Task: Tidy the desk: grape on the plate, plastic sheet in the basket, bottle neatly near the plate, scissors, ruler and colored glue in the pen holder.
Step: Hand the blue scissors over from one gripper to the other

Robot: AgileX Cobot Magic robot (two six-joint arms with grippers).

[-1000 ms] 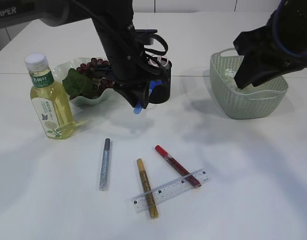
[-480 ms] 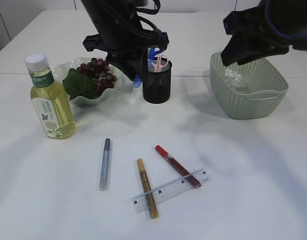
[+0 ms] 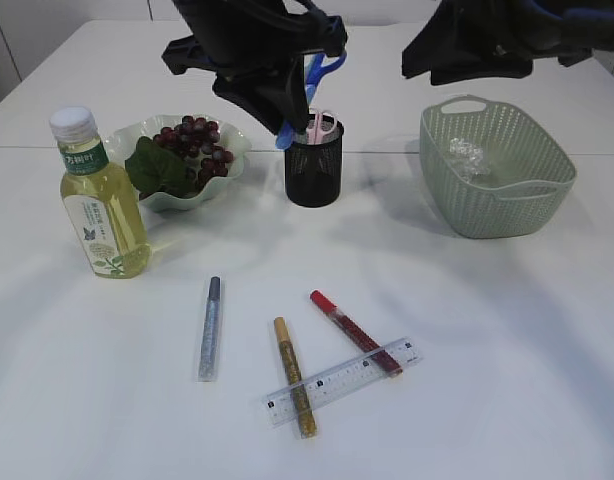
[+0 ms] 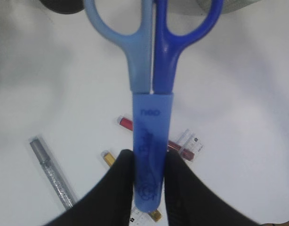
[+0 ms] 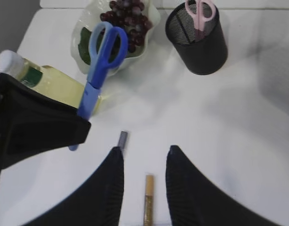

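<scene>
My left gripper point(image 4: 148, 165) is shut on the sheathed blades of blue scissors point(image 4: 151, 94), which hang in the air with handles up, above and just left of the black pen holder point(image 3: 314, 172). Pink scissors point(image 3: 318, 123) stand in that holder. Grapes point(image 3: 195, 140) lie on the plate point(image 3: 177, 198), and the bottle point(image 3: 97, 195) stands left of it. On the table in front lie silver glue point(image 3: 209, 328), gold glue point(image 3: 294, 375), red glue point(image 3: 352, 332) and a clear ruler point(image 3: 342, 380). The plastic sheet point(image 3: 465, 155) sits in the basket point(image 3: 497, 195). My right gripper point(image 5: 144, 155) is open and empty, high above the table.
The ruler rests across the gold and red glue pens. The right arm point(image 3: 487, 40) hovers at the top right, above the basket. In the right wrist view the left arm point(image 5: 31, 122) fills the left side, with the blue scissors point(image 5: 100, 61) sticking out of it.
The left arm has lifted the blue scissors from low beside the pen holder to above its rim. The right arm has risen up and away from the basket.
</scene>
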